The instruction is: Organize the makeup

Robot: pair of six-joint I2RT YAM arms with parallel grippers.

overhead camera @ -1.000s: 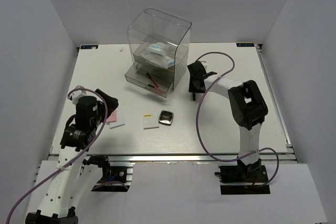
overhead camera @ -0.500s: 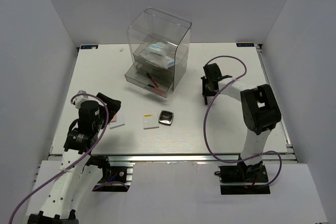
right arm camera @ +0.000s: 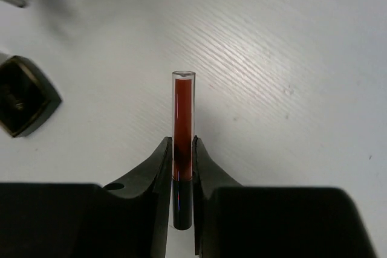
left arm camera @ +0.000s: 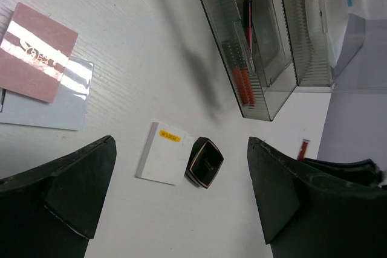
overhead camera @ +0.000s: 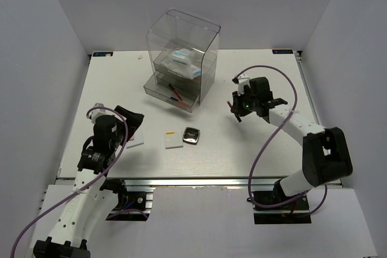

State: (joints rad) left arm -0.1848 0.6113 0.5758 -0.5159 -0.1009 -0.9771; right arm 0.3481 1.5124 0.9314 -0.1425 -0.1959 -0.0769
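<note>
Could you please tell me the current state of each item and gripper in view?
Left gripper: open, empty.
Right gripper: shut on the dark-red stick.
Dark-red stick: held, sticking out past the fingertips.
Black compact: closed, on the table.
White pad: flat beside the compact.
Pink pad: flat, overlapping a grey-white pad.
Lower drawer: pulled out, sticks inside.
Packets: in the upper level.

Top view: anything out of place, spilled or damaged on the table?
Nothing spilled or damaged. The drawer box has its lower drawer pulled out. Loose on the table: black compact, white pad beside it, pink pad overlapping a pale pad. The right gripper is shut on a dark-red tube.
</note>
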